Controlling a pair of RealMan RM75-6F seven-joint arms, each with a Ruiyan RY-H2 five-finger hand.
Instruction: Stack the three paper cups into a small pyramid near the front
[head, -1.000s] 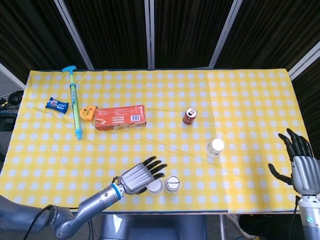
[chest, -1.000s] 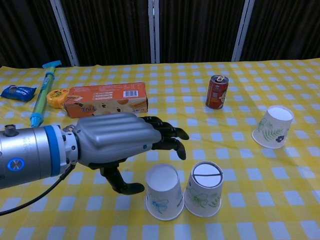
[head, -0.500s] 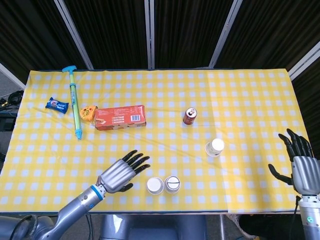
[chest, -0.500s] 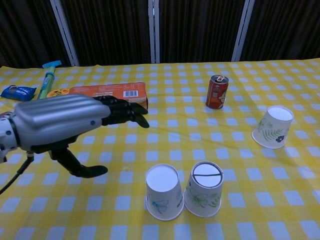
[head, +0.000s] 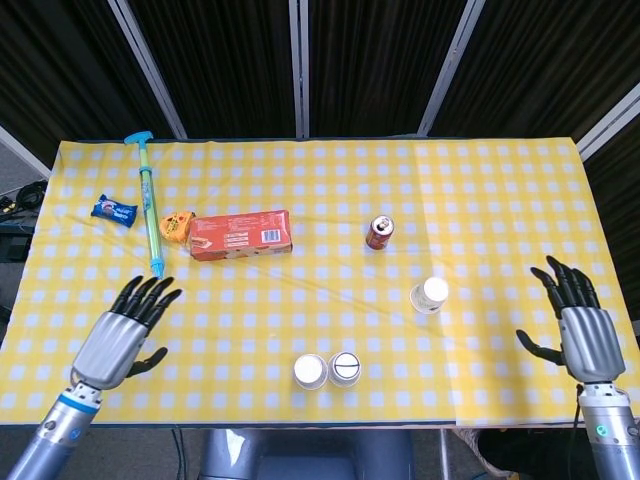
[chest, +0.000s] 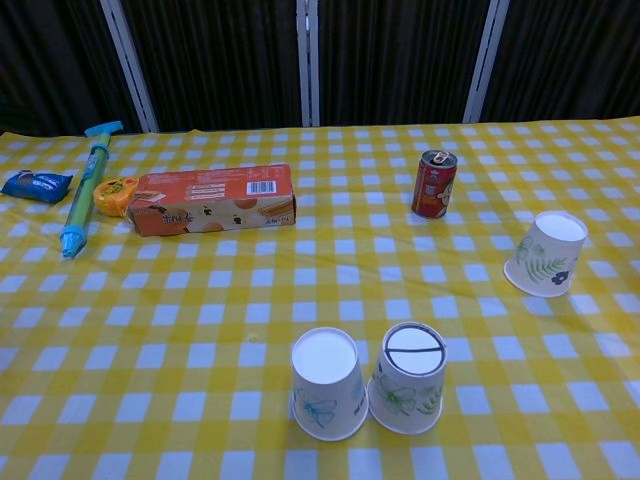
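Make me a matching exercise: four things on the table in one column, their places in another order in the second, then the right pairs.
Things:
1. soda can
2. lone cup
3. blue packet
4. orange box

Places:
A. far left edge of the table
B. right of the cup pair at the front
C. beside the water squirter
D. behind the lone cup, mid-table

Pairs: 1-D, 2-B, 3-A, 4-C

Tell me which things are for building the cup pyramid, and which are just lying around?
For the pyramid: left front cup, right front cup, far cup.

Just lying around: soda can, orange box, blue water squirter, blue snack packet, small yellow thing.
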